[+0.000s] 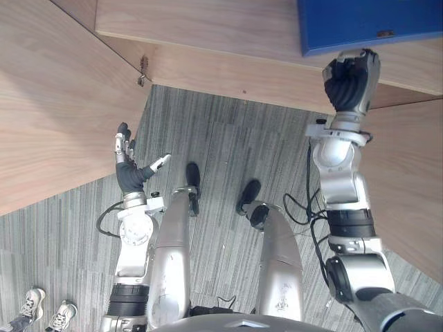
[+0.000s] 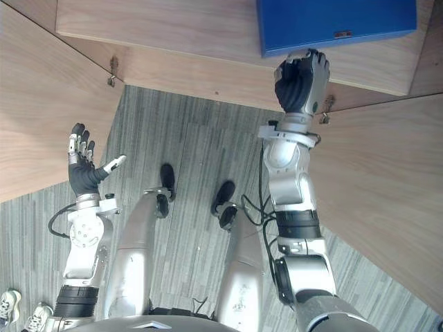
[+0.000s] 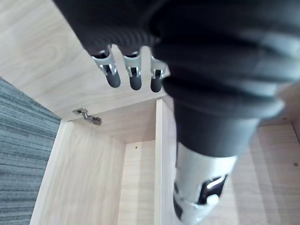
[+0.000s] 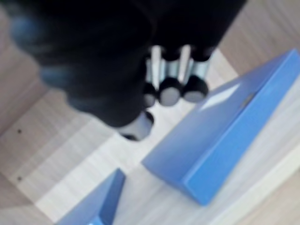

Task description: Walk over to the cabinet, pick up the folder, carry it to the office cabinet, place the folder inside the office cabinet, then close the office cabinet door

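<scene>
In the left eye view, a wooden cabinet (image 1: pixel 208 28) stands open, with one door (image 1: pixel 55 104) swung out at the robot's left and the other door (image 1: pixel 408 180) at its right. The blue folder (image 1: pixel 367 21) lies flat on the shelf inside. The right hand (image 1: pixel 351 79) is raised just below the folder's near edge. The left hand (image 1: pixel 128 173) hangs low beside the left door, over the grey carpet (image 1: pixel 228 152), fingers spread wide and holding nothing. A person's shoes (image 1: pixel 31 303) show at the lower left corner. In the right eye view, a metal hinge (image 2: pixel 325 111) sits just beside the right wrist. In the left wrist view, the straight fingers (image 3: pixel 135 79) point into the bare wooden inside past an upright divider (image 3: pixel 158 159). In the right wrist view, the right hand's fingers are bent with the thumb tip close under them, nothing between, and the folder lies apart from them; a second blue thing (image 4: pixel 96 204) lies nearby on the shelf.
</scene>
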Controlling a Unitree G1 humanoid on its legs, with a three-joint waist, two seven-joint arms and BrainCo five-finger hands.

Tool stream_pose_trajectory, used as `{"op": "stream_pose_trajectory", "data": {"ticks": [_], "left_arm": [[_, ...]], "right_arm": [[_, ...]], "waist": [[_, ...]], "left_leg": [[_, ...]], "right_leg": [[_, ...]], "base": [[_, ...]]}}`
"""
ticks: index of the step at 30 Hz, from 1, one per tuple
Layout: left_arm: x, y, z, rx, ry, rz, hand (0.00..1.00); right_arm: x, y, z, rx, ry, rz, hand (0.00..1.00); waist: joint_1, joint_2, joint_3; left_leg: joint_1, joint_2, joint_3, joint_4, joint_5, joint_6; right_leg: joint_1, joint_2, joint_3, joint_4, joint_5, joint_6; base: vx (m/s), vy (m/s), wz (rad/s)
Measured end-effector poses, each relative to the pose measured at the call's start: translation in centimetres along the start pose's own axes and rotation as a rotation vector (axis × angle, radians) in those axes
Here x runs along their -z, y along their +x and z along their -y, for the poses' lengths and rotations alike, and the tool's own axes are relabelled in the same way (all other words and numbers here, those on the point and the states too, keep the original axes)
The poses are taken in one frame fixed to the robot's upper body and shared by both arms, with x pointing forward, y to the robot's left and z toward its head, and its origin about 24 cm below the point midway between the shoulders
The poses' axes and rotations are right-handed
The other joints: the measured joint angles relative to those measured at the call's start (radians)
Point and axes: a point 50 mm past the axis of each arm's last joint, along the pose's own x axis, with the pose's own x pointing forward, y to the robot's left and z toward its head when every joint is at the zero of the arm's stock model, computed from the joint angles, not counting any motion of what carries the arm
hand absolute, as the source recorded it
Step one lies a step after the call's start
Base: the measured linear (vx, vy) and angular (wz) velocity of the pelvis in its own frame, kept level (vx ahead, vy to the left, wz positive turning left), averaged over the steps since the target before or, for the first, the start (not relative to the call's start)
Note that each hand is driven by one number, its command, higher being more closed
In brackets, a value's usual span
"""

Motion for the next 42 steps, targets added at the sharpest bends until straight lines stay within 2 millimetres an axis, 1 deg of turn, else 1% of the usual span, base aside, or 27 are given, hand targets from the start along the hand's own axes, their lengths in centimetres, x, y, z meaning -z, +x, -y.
{"op": "stream_pose_trajectory", "data": {"ticks": [1, 4, 7, 11, 15, 18, 21, 24, 28, 30, 37, 38, 40, 42], "left_arm": [[-0.1, 0.1, -0.3, -0.01, 0.003, 0.007, 0.0], [-0.1, 0.2, -0.7, -0.021, 0.008, 0.015, 0.0], [-0.2, 0.2, -0.8, -0.025, -0.005, 0.017, 0.0], [-0.2, 0.3, -1.0, -0.024, 0.0, 0.02, 0.0], [-0.2, 0.3, -1.0, -0.03, -0.018, 0.015, 0.0], [-0.2, 0.2, -0.9, -0.029, -0.022, 0.014, 0.0], [-0.2, 0.2, -0.7, -0.023, -0.024, 0.013, 0.0], [-0.2, 0.1, -0.6, -0.028, -0.033, 0.01, 0.0], [-0.1, 0.1, -0.5, -0.029, -0.037, 0.008, 0.0], [-0.1, 0.1, -0.5, -0.03, -0.036, 0.008, 0.0], [-0.2, 0.2, -0.6, -0.029, -0.02, 0.015, 0.0], [-0.2, 0.2, -0.7, -0.032, -0.018, 0.016, 0.0], [-0.2, 0.2, -0.9, -0.042, -0.015, 0.018, 0.0], [-0.7, 0.5, -1.6, -0.069, -0.01, 0.04, 0.0]], "right_arm": [[-0.1, 0.7, 0.1, 0.005, -0.006, 0.01, 1.0], [-0.3, 1.8, 0.3, 0.022, -0.016, 0.015, 1.0], [0.2, 2.5, 0.4, 0.024, -0.026, -0.002, 1.0], [0.3, 2.7, 0.4, 0.027, 0.004, -0.025, 1.0], [0.4, 2.9, 0.8, 0.068, 0.024, -0.046, 1.0], [0.6, 2.9, 1.0, 0.095, 0.032, -0.064, 1.0], [0.3, 2.7, 1.3, 0.125, 0.041, -0.055, 1.0], [0.4, 1.9, 1.5, 0.141, 0.052, -0.064, 1.0], [1.7, 0.2, 1.4, 0.123, 0.04, -0.123, 1.0], [1.9, 0.0, 1.4, 0.118, 0.035, -0.13, 1.0], [2.0, 0.1, 1.3, 0.11, 0.042, -0.137, 1.0], [2.2, 0.2, 1.1, 0.098, 0.041, -0.143, 1.0], [2.5, 0.5, 0.6, 0.081, 0.045, -0.165, 1.0], [2.4, 0.9, 0.5, 0.067, 0.056, -0.165, 1.0]], "waist": [[0.002, 0.0, 0.0], [0.01, 0.0, 0.0], [0.021, 0.0, 0.0], [0.024, 0.0, 0.0], [0.024, 0.0, 0.0], [0.023, 0.001, 0.0], [0.023, 0.001, 0.001], [0.023, 0.001, 0.001], [0.021, 0.001, 0.001], [0.02, 0.001, 0.001], [0.021, 0.001, 0.001], [0.019, 0.002, 0.001], [0.019, 0.001, 0.001], [0.019, 0.001, 0.003]], "left_leg": [[-0.007, -0.003, -0.003, -0.003, 0.003, 0.002], [-0.021, -0.007, -0.004, -0.004, 0.005, 0.004], [-0.029, -0.01, -0.008, -0.004, 0.005, 0.004], [-0.033, -0.023, -0.013, -0.005, 0.005, 0.004], [-0.06, -0.023, -0.015, 0.007, 0.004, 0.003], [-0.065, -0.02, -0.012, 0.023, 0.003, 0.002], [-0.065, -0.014, -0.004, 0.031, -0.005, -0.001], [-0.065, -0.014, -0.003, 0.038, -0.013, -0.007], [-0.065, -0.013, 0.0, 0.043, -0.015, -0.005], [-0.065, -0.013, 0.0, 0.042, -0.015, -0.003], [-0.071, -0.013, 0.0, 0.039, -0.012, 0.001], [-0.072, -0.014, -0.001, 0.033, -0.007, 0.008], [-0.073, -0.015, -0.002, 0.026, -0.002, 0.007], [-0.086, -0.018, -0.005, 0.009, 0.013, 0.003]], "right_leg": [[-0.005, -0.003, -0.004, -0.001, -0.001, 0.0], [-0.017, -0.006, -0.007, 0.002, 0.0, 0.0], [-0.019, -0.012, -0.016, 0.003, -0.002, 0.0], [-0.024, -0.027, -0.02, 0.015, -0.018, 0.002], [-0.05, -0.029, -0.021, 0.025, -0.019, 0.001], [-0.053, -0.03, -0.021, 0.036, -0.019, 0.001], [-0.052, -0.031, -0.019, 0.041, -0.023, 0.001], [-0.052, -0.035, -0.019, 0.052, -0.028, 0.0], [-0.052, -0.036, -0.018, 0.055, -0.029, 0.0], [-0.052, -0.036, -0.018, 0.054, -0.029, 0.0], [-0.057, -0.036, -0.019, 0.047, -0.028, 0.0], [-0.057, -0.035, -0.021, 0.052, -0.028, 0.0], [-0.061, -0.035, -0.022, 0.051, -0.028, 0.001], [-0.08, -0.035, -0.023, 0.05, -0.027, -0.001]], "base": [[0.03, -0.027, 0.12], [0.04, -0.028, 0.05], [0.03, -0.033, 0.06], [0.01, -0.047, 0.12], [0.01, -0.046, 0.01], [0.02, -0.036, -0.01], [-0.01, -0.04, -0.02], [-0.03, -0.047, 0.02], [-0.02, -0.043, -0.01], [0.0, -0.044, -0.01], [0.01, -0.04, 0.0], [0.01, -0.046, 0.04], [0.0, -0.055, 0.05], [-0.01, -0.07, 0.07]]}}
